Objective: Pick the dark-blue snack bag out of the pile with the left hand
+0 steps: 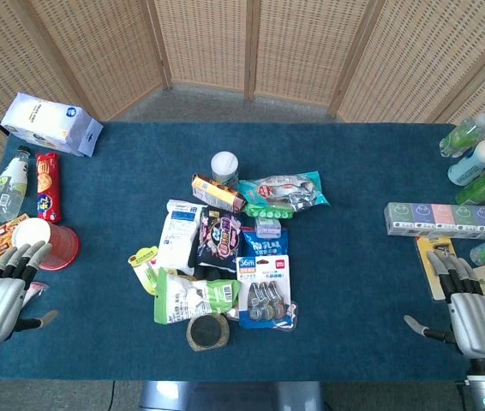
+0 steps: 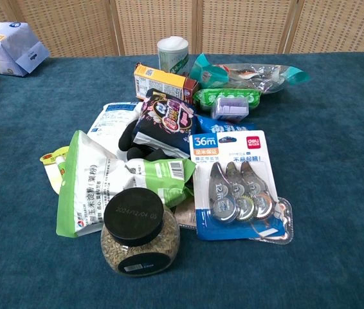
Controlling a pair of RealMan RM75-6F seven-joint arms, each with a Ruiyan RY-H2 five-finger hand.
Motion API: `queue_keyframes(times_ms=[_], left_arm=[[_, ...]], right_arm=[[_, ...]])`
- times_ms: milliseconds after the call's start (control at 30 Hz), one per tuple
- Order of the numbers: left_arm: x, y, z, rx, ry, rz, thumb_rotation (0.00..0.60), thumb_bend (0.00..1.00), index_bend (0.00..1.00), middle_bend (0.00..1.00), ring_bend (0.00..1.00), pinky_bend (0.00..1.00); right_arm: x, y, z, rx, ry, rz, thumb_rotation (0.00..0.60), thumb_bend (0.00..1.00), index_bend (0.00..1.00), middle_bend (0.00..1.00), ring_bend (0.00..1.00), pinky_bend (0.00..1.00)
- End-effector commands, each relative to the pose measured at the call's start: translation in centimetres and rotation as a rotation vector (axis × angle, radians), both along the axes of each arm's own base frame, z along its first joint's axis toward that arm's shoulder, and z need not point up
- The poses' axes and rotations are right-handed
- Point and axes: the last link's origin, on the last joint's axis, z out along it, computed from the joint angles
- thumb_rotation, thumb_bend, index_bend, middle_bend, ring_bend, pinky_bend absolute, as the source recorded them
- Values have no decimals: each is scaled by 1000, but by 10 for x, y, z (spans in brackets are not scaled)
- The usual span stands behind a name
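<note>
Dark-blue snack bag (image 1: 218, 241) mid-pile, flat

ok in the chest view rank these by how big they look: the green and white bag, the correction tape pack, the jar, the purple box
1-2. Green and white bag and tape pack: too alike to rank.
3. Jar, though nearest the camera.
4. Purple box.

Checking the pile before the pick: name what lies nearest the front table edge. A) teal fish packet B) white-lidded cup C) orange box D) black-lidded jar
D: the black-lidded jar sits at the pile's near end, in front of the green-and-white bag.
</note>
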Motion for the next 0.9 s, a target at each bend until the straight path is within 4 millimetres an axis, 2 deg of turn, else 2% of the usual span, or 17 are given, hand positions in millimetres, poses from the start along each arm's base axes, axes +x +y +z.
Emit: queue_keyframes(times_ms=[33,300,467,700,900], left_arm=[[-2,-1,0,-1,-3,5,600,114,0,0,0,0],[-3,-4,2,-1,-3,2,600,114,0,0,0,0],[0,4,6,7,26,-31,600,115,0,0,0,0],[7,35,5,6,145,-136,600,115,0,0,0,0],[27,76,-3,-46,147,-194,600,128,0,0,0,0]], right_arm=[[1,-1,-1,2,-2,2,537,149,0,0,0,0],[1,2,-1,1,-9,3,537,149,0,0,0,0],[0,7,1,-9,-12,-3,540,149,0,0,0,0],[-1,11,4,-18,-12,-14,538,146,0,0,0,0],[-2,15,7,-29,-11,-20,538,149,0,0,0,0]])
